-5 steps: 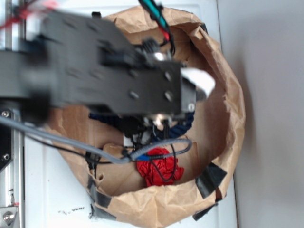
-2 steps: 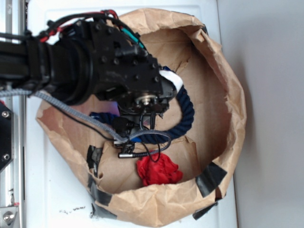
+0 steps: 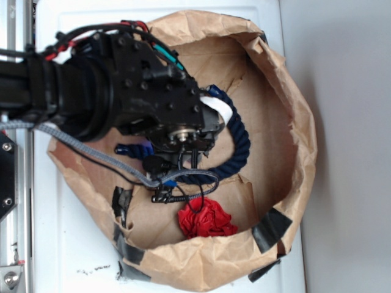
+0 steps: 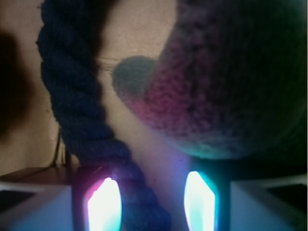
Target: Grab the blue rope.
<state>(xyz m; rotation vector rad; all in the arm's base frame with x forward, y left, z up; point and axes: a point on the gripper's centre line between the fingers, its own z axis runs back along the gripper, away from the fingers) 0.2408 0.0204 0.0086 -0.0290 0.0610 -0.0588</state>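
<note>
The thick dark navy twisted rope (image 3: 239, 143) lies curved inside the crumpled brown paper bag (image 3: 293, 91) — the tool (image 4: 151, 202) has dropped lower over it since a moment ago. Its jaws stand open, holding nothing, the rope (image 4: 79, 120) running just inside the left finger beside a fuzzy grey plush toy (image 4: 226, 77) — closing looks near.
</note>
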